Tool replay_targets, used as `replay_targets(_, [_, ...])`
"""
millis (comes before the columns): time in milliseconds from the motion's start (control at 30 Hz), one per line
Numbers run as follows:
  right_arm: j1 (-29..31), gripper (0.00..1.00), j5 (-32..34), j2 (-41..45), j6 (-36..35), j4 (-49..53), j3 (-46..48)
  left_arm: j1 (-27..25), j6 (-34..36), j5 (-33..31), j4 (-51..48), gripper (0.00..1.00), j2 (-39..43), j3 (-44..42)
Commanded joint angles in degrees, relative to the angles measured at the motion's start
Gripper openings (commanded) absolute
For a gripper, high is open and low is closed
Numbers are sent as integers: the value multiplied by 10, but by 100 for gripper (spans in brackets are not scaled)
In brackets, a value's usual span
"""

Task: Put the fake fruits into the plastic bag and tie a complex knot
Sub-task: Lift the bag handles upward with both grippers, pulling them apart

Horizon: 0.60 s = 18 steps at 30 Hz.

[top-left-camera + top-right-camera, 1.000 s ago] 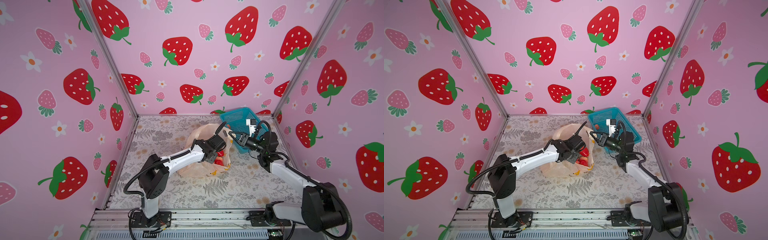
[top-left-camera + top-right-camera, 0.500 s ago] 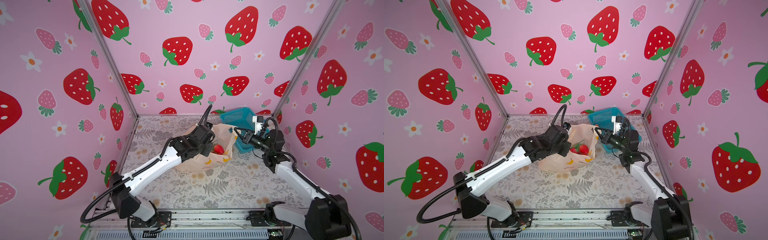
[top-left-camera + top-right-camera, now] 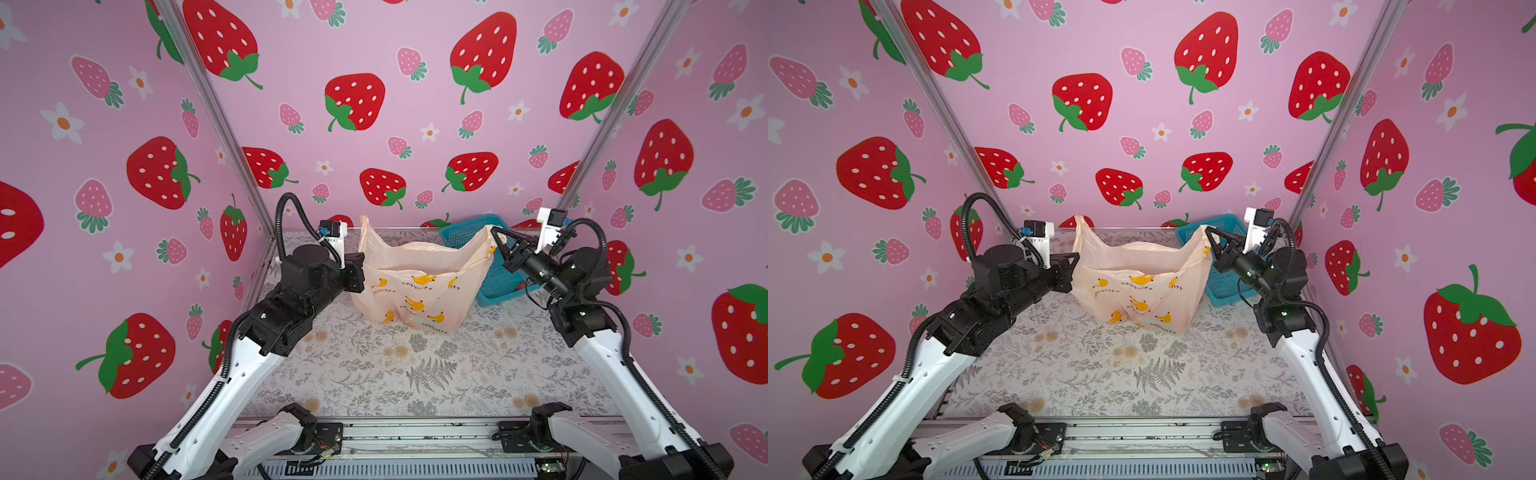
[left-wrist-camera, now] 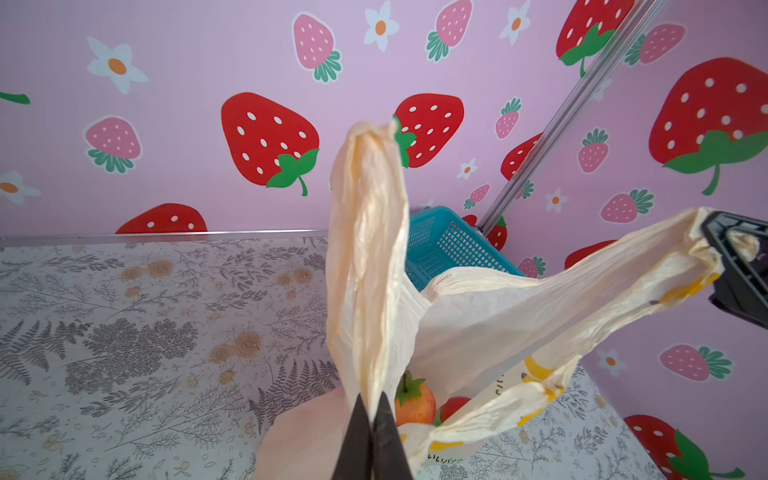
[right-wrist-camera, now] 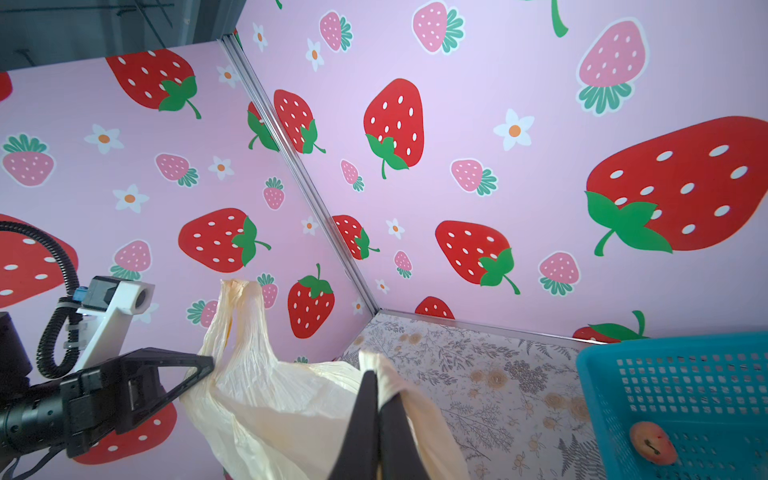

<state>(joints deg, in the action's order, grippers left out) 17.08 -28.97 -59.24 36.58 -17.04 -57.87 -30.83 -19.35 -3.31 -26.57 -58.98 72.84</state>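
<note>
The plastic bag (image 3: 419, 291) (image 3: 1138, 291), peach with yellow bananas, stands on the table, stretched open between both grippers. My left gripper (image 3: 360, 262) (image 4: 372, 401) is shut on the bag's left handle loop (image 4: 365, 249), which sticks up past the tips. My right gripper (image 3: 495, 231) (image 5: 377, 377) is shut on the right handle loop (image 5: 399, 386). Inside the bag lie fake fruits: an orange-pink one with a green cap (image 4: 415, 405) and a red one (image 4: 455, 405). Another peach-coloured fruit (image 5: 652, 442) lies in the basket.
A blue mesh basket (image 3: 498, 282) (image 5: 665, 395) stands at the back right, just behind the bag and under my right arm. Strawberry-patterned walls close in the back and both sides. The floral table (image 3: 415, 365) stretches from the bag to the front rail.
Both grippers have risen and moved apart, pulling the bag's handles up and outward. The left arm swung out to the left. The bag now stands taller and its fruits are hidden from above.
</note>
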Motion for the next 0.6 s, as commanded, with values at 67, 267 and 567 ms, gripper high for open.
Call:
replay_targets(67, [-3,0,1,-15,-92,89,-84,2,-38,69,33,0,13,-41])
replay_targets(267, [-9,0,-27,-67,-129,153,-140,2,-52,155,96,0,42,-89])
replay_targets(567, [-10,0,-63,-99,-122,140,-127,5,15,154,70,40,48,-68])
